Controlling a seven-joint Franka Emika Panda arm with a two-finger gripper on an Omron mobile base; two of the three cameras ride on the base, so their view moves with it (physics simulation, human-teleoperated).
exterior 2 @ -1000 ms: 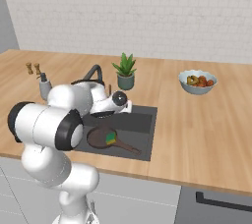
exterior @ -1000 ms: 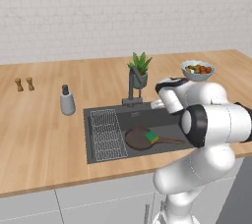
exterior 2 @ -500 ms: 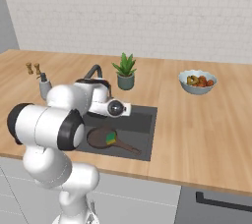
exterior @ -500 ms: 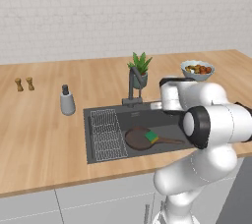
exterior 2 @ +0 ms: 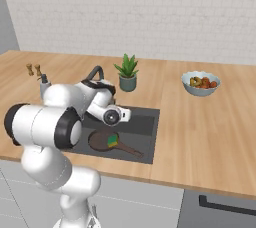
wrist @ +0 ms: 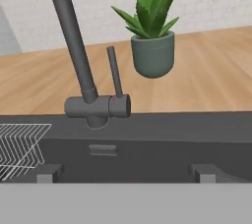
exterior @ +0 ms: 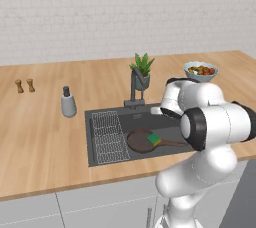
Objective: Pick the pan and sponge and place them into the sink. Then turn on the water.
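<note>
Dark brown round frying pan and small green-yellow sponge are sitting in the dark grey sink basin already; gripper fingers spread wide, facing the dark faucet, no water yet

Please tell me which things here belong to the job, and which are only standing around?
Belong to the job: pan, sponge lying on it, sink, faucet with its lever, open tool.

Only standing around: potted plant, fruit bowl, soap bottle, two small shakers.
</note>
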